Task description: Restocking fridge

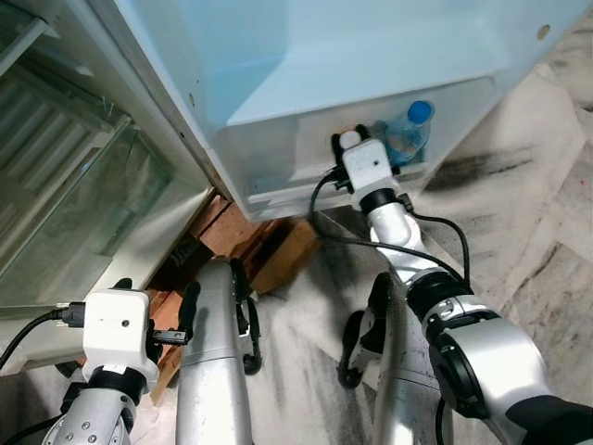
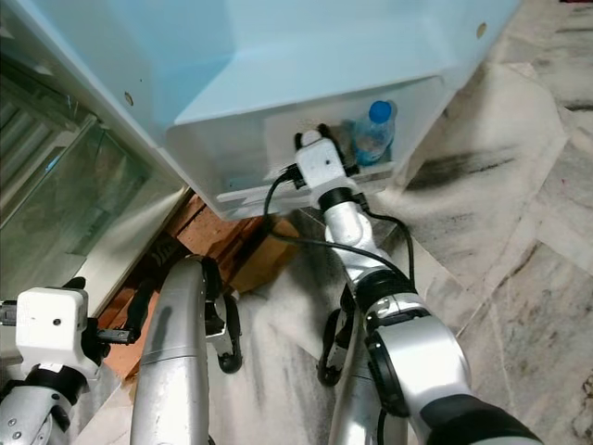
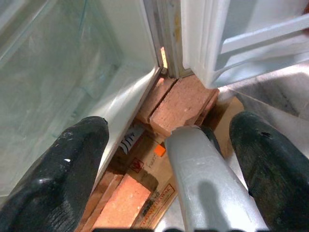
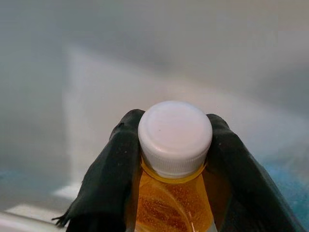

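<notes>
My right gripper (image 4: 174, 119) is shut on the neck of a bottle of amber liquid (image 4: 171, 198) with a white cap (image 1: 349, 139). It holds the bottle upright inside the white door shelf (image 1: 269, 162) of the open fridge door. Right beside it in the same shelf stands a clear water bottle with a blue cap (image 1: 409, 130). My left gripper (image 3: 169, 145) hangs low by the fridge's foot, open, with nothing between its fingers (image 3: 63, 179).
The fridge body with glass shelves (image 1: 83, 185) is on the left. Red bricks (image 3: 181, 104) and flattened cardboard (image 1: 287, 255) lie under the fridge's corner. Marble floor (image 1: 528, 204) spreads to the right of the door.
</notes>
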Controlling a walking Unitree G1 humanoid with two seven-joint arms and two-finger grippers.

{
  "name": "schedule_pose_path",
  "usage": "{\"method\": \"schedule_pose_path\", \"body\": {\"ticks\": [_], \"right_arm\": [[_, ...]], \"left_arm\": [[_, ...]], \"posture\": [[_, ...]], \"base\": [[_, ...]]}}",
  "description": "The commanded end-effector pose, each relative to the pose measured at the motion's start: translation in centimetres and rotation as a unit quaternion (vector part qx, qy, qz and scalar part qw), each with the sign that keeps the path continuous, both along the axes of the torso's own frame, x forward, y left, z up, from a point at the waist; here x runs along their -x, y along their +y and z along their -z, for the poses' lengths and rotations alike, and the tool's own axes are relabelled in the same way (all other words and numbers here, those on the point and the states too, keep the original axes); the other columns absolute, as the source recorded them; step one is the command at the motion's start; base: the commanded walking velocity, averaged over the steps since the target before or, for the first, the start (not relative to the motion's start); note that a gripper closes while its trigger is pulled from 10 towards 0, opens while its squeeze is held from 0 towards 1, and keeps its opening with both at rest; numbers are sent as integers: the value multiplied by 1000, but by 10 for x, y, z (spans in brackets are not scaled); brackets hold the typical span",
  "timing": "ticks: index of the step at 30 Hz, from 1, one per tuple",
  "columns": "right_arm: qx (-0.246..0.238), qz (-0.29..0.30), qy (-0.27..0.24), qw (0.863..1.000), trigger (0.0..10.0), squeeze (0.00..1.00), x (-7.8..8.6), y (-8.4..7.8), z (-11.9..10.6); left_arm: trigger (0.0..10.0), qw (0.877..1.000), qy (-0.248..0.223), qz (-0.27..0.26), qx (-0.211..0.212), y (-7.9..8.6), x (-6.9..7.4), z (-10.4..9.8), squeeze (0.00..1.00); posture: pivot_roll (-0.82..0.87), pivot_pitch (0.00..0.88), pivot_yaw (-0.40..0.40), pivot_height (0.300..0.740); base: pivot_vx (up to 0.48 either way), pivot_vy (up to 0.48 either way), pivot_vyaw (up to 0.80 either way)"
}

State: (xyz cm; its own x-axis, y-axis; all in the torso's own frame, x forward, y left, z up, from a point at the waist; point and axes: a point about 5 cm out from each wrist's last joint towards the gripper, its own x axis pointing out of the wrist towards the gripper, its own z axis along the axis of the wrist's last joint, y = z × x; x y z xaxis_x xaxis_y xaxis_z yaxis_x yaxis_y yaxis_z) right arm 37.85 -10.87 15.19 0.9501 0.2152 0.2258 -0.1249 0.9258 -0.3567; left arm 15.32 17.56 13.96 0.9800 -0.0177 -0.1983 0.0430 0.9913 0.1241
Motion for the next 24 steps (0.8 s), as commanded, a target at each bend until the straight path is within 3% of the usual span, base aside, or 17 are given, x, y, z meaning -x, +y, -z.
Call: {"method": "schedule_pose_path", "body": {"ticks": [1, 2, 3, 4, 11, 19, 24], "right_arm": [[-11, 17, 32, 999, 10000, 247, 0, -7, 10], [-18, 29, 43, 999, 10000, 753, -1, -12, 11], [-20, 32, 47, 998, 10000, 753, -2, -14, 11], [-24, 37, 51, 998, 10000, 1000, -2, -15, 11], [-40, 43, 73, 996, 10000, 1000, -8, -18, 7], [-62, 5, 45, 997, 10000, 1000, -21, -15, -31], [-63, -4, 37, 997, 10000, 1000, -25, -18, -43]], "left_arm": [[10000, 1000, 19, 1, -3, 1, 4, 4, 0], [10000, 1000, 21, 3, -2, 1, 3, 5, 0], [10000, 1000, 21, 3, -2, 0, 3, 6, 0], [10000, 1000, 22, 5, -2, 0, 2, 7, 0], [10000, 1000, 20, 16, -1, -1, -9, 11, 0], [10000, 1000, -7, 20, 4, -3, -33, 11, 0], [10000, 1000, -17, 19, 4, -3, -43, 13, 0]], "posture": [[283, 454, 54, 562], [284, 449, 55, 562], [283, 448, 55, 562], [283, 444, 56, 562], [266, 406, 58, 562], [240, 328, 49, 562], [232, 291, 46, 562]], "base": [[0, 0, 0], [0, 0, 0], [0, 0, 0], [0, 0, 0], [0, 0, 0], [0, 0, 0], [0, 0, 0]]}}
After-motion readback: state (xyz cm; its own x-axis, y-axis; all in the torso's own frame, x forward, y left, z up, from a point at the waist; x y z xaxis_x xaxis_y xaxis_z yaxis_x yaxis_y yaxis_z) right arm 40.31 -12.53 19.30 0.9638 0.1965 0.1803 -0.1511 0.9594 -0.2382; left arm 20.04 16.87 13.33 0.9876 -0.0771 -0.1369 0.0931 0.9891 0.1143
